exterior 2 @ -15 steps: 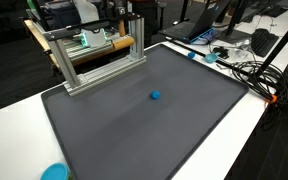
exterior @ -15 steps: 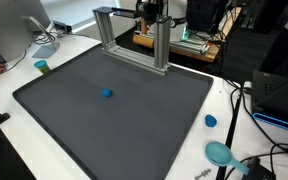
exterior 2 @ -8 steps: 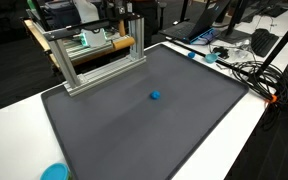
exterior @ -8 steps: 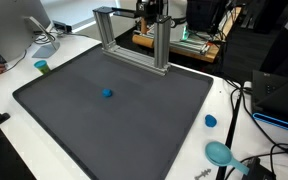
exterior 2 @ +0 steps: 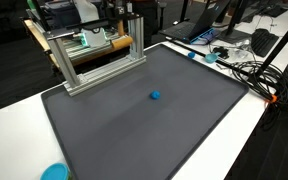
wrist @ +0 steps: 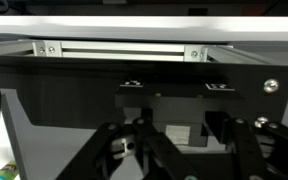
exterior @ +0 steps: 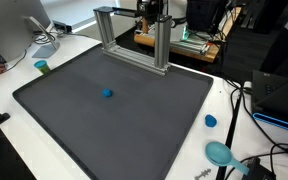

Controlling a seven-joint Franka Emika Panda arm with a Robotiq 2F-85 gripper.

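My gripper (exterior: 152, 12) hangs at the back of the table, just behind and above the aluminium frame (exterior: 132, 14), which also shows in an exterior view (exterior 2: 96, 46). In the wrist view the gripper (wrist: 180, 145) is dark, its linkages stand wide apart and a dark part shows between them; the frame's bar (wrist: 119, 48) runs across the top. A small blue ball (exterior: 107, 94) lies alone in the middle of the dark grey mat (exterior: 144, 115), far from the gripper; it also shows in an exterior view (exterior 2: 155, 96).
A blue lump (exterior: 211, 121) and a teal scoop (exterior: 220, 152) lie on the white table beside the mat. A teal cup (exterior: 42, 67) stands by a monitor (exterior: 14, 35). Cables (exterior 2: 246, 72) and equipment crowd one side.
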